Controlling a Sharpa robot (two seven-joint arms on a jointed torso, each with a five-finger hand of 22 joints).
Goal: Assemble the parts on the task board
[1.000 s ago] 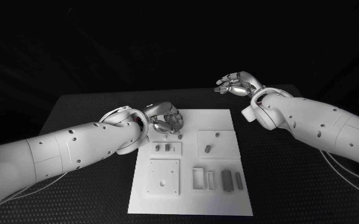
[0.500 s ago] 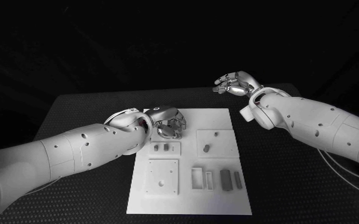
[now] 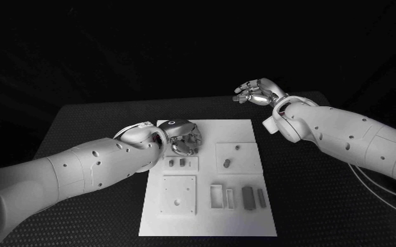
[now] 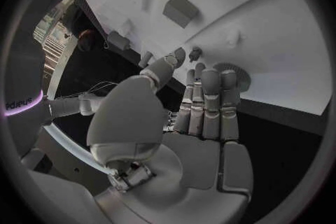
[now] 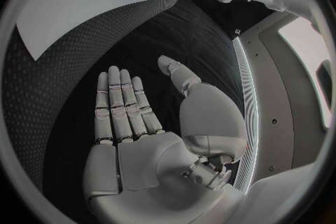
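Note:
The white task board (image 3: 210, 224) lies in the middle of the black table, carrying several small grey parts, among them two short pieces (image 3: 177, 162) and a peg (image 3: 228, 163). My left hand (image 3: 183, 135) hovers over the board's far left corner, palm down, holding nothing. In the left wrist view its fingers (image 4: 209, 103) reach out side by side toward the board (image 4: 280, 28), close to a grey block (image 4: 181, 10) and a small peg (image 4: 195, 54). My right hand (image 3: 257, 92) is raised beyond the board's far right corner; its flat, bare palm (image 5: 143, 162) faces the table.
A square plate with a hole (image 3: 180, 194), a slot frame (image 3: 218, 196) and two upright bars (image 3: 254, 198) occupy the board's near half. Black table (image 3: 321, 201) surrounds the board on all sides. The board's corner (image 5: 77, 5) appears in the right wrist view.
My left hand has slid a little farther over the board's far left corner and turned palm down. The right hand has drifted slightly left and stays raised.

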